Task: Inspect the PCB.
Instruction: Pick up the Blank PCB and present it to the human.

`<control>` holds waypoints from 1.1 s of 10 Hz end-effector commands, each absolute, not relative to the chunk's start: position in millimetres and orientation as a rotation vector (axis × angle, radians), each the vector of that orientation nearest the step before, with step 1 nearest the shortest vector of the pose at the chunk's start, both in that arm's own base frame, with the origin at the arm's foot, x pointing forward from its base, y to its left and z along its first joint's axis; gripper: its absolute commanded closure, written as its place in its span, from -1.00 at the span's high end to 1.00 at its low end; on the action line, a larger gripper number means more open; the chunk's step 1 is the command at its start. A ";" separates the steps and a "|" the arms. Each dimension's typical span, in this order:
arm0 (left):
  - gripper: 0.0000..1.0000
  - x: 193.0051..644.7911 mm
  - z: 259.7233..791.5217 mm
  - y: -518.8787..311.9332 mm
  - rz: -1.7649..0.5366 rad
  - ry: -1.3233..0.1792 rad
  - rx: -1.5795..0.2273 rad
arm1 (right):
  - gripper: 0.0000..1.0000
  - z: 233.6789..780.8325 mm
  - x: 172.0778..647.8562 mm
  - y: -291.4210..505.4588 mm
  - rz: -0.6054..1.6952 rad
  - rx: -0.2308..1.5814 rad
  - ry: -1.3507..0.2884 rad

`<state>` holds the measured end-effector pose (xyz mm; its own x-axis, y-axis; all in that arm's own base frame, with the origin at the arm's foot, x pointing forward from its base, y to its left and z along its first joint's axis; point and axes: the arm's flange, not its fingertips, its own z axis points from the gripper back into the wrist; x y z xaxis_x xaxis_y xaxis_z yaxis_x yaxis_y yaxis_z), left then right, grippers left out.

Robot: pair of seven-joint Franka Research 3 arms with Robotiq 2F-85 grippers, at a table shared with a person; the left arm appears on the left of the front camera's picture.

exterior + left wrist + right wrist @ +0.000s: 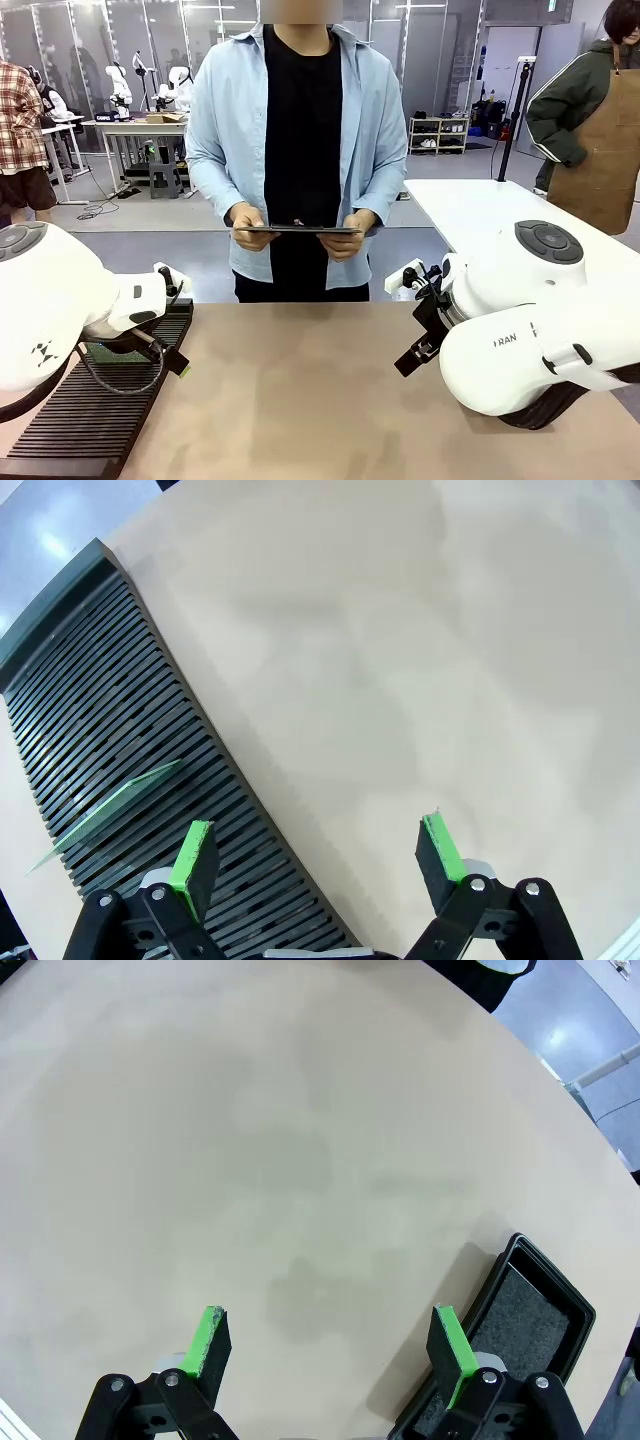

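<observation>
The left claw [315, 832] is hanging wide open with nothing in it, one finger over the black slotted rack [120, 680] and the other over bare table [420, 630]. The circuit board [112, 815] is leaning tilted in the slots just outside the rack-side finger, not between the two. Going in from here is risking a finger catching the ribs, or the pads pinching the thin edge crookedly and flexing or dropping the board. The right claw [328, 1315] is also gaping empty, with a black tray [535, 1310] lying just beside one finger, so a careless descent is risking a knock on its rim.
</observation>
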<state>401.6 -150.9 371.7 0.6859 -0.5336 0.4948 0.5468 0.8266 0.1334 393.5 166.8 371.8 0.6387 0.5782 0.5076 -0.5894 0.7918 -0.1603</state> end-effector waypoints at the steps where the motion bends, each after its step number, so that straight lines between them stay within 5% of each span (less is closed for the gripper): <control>1: 1.00 401.7 371.7 -150.6 -0.604 -0.546 -0.026 | 1.00 371.8 393.5 166.8 0.664 0.022 -0.572; 5: 1.00 406.5 419.4 -146.6 -0.608 -0.532 -0.063 | 1.00 420.6 396.6 154.1 0.642 0.044 -0.526; 7: 1.00 395.4 474.8 -123.5 -0.555 -0.415 -0.265 | 1.00 469.4 392.7 123.2 0.570 0.129 -0.477; 11: 1.00 343.6 562.1 -24.7 -0.440 -0.440 -0.731 | 1.00 551.1 345.4 -10.8 0.317 0.625 -0.479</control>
<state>345.9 -54.7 558.5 0.7902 -0.2921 0.5388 0.5724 0.6658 -0.4786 354.8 30.2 545.1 0.8186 0.2500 0.5172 -0.4684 0.8117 0.3490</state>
